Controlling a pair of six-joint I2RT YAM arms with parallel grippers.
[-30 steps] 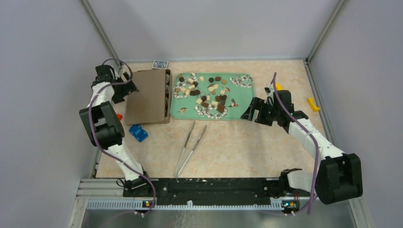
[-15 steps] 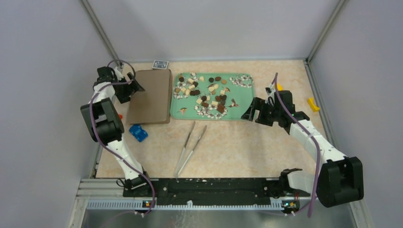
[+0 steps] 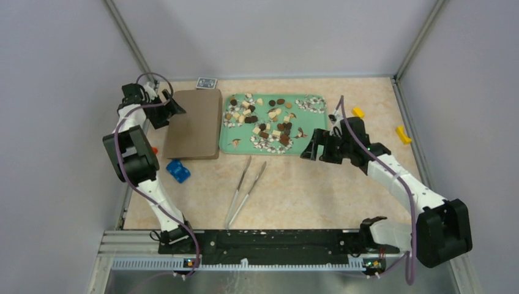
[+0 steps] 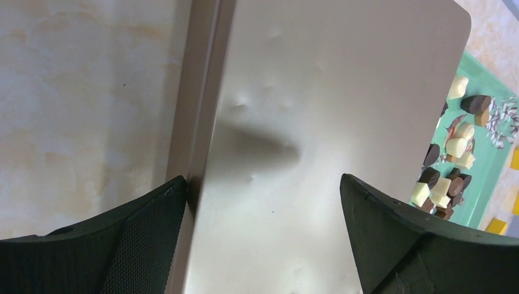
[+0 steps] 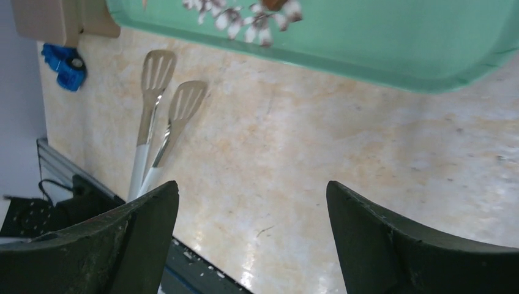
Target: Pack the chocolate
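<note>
View from above of a beige marbled surface (image 3: 306,190) with two robot arms mounted at its near edge. The chocolate (image 3: 269,122), many tiny dark brown rounds, cream squares and white-speckled bits, lies scattered across a green tray (image 3: 319,122) at the far middle of the surface. None of it is held.

Just left of the tray sits a flat brown box (image 3: 196,125) with its lid shut. The left fingers (image 4: 141,245) are spread wide apart above the far left part of that lid, one finger over the lid's left edge and the other over the lid itself. They grip nothing. Whether they touch the lid cannot be told.

The right fingers (image 5: 392,239) are also spread wide and hold nothing. They hang over bare surface just beside the tray's near right corner.

A pair of metal tongs (image 3: 245,190) lies on the surface nearer than the tray, between the two arms. A small blue object (image 3: 177,170) rests near the box's near left corner. Two small yellow blocks (image 3: 401,135) lie at the right, beyond the right arm. A small patterned card pack (image 3: 206,82) lies at the far edge behind the box.
</note>
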